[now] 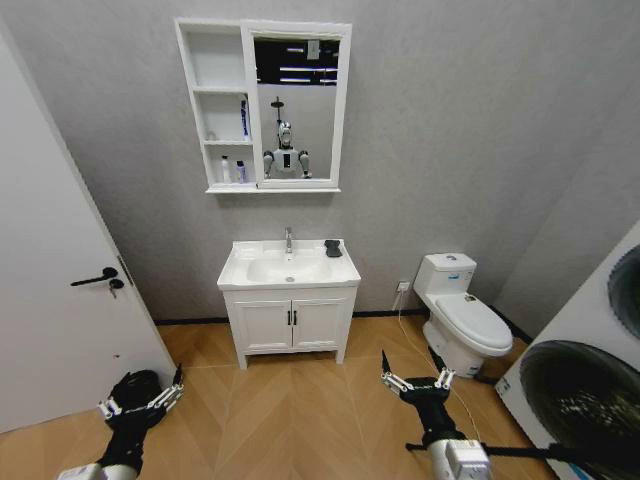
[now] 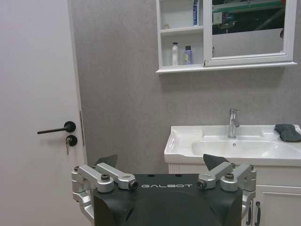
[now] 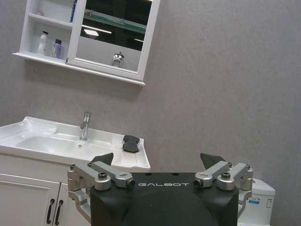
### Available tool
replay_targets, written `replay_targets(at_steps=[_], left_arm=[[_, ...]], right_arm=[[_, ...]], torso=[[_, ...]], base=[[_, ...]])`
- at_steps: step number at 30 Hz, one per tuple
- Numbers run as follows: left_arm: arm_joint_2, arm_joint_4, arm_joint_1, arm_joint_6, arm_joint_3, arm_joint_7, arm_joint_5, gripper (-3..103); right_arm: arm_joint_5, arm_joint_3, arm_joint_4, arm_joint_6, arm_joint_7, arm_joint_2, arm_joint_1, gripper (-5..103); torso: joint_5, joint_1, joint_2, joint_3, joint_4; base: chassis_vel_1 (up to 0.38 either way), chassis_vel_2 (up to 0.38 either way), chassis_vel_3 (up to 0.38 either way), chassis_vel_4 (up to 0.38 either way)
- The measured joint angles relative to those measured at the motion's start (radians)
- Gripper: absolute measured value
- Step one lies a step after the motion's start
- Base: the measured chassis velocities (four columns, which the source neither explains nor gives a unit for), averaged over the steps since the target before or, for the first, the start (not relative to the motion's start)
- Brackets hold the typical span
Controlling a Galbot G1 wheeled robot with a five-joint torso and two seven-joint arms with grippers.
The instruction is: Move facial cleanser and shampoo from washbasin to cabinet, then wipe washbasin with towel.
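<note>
Your left claw (image 1: 141, 398) and right claw (image 1: 417, 380) hung spread wide over the floor, towel (image 1: 333, 247) lay on washbasin (image 1: 240, 272) rim, two bottles (image 1: 233, 170) stood in cabinet (image 1: 196, 105).

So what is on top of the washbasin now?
On the washbasin I see a chrome tap at the back and the dark towel on its back right corner. No bottles stand there; two stand on the cabinet's lowest shelf.

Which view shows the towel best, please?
The right wrist view: the towel lies whole on the washbasin rim, unobstructed. The left wrist view cuts it at the picture's edge; the head view shows it small.
</note>
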Motion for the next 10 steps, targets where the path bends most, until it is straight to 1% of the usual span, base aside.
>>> replay_targets(at_steps=[10], left_arm=[[0.000,0.000,0.000,0.000,0.000,0.000,0.000,100]], right_arm=[[0.000,0.000,0.000,0.000,0.000,0.000,0.000,100]], torso=[[0.0000,0.000,0.000,0.000,0.0000]], base=[[0.000,0.000,0.000,0.000]])
